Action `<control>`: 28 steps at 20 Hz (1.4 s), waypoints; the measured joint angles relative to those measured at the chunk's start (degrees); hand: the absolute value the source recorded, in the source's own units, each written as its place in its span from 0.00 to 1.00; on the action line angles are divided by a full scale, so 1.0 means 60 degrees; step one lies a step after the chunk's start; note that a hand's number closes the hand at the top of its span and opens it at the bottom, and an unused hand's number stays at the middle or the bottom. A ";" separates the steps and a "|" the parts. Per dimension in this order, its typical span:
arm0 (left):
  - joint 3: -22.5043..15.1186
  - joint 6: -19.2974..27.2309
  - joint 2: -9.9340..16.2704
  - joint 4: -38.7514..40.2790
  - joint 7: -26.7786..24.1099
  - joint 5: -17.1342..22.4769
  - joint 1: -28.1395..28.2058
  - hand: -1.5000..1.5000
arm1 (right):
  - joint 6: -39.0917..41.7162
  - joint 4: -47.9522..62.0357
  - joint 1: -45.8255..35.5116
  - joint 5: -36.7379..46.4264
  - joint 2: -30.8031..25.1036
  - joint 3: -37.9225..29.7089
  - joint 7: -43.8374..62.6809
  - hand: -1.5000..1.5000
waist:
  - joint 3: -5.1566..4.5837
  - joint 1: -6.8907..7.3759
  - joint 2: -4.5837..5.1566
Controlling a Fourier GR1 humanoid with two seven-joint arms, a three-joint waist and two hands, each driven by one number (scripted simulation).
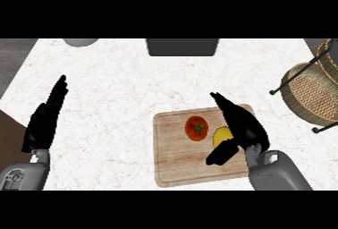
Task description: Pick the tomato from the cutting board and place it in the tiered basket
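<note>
Fingers (228, 107) of the right hand (244, 129) are lying straight and pressed together, pointing toward the far edge of the cutting board (175, 167); the thumb (221, 154) is sticking out toward the left, apart from them. Nothing is being pinched. Right hand is hovering over the board's right part, partly covering a yellow item (221, 135) just beside the tomato (196, 128). Tomato is sitting on the board, stem side up, just left of the right hand; contact cannot be told. Tiered basket (310, 96) is standing at the counter's (119, 76) right edge, well apart from the tomato. Left hand (45, 120) is resting at the left, fingers straight and together, holding nothing.
</note>
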 measured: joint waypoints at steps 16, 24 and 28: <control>0.0748 -0.0768 -0.0280 -0.0209 0.0073 -0.0306 0.0048 0.50 | 0.0353 0.0673 0.0436 0.1578 0.1481 -0.0230 -0.0109 0.00 | 0.0001 0.0000 0.0005; 0.0833 -0.0803 -0.0598 -0.0001 -0.0170 -0.0631 0.0014 0.50 | 0.0254 0.2042 0.0002 0.1842 0.1836 -0.0669 -0.0930 0.00 | 0.0001 0.0011 0.0008; 0.0890 -0.0886 -0.0677 -0.0062 -0.0058 -0.0718 -0.0040 0.50 | 0.0022 0.2743 -0.0153 0.1887 0.1988 -0.0759 -0.1386 0.00 | 0.0001 0.0015 0.0008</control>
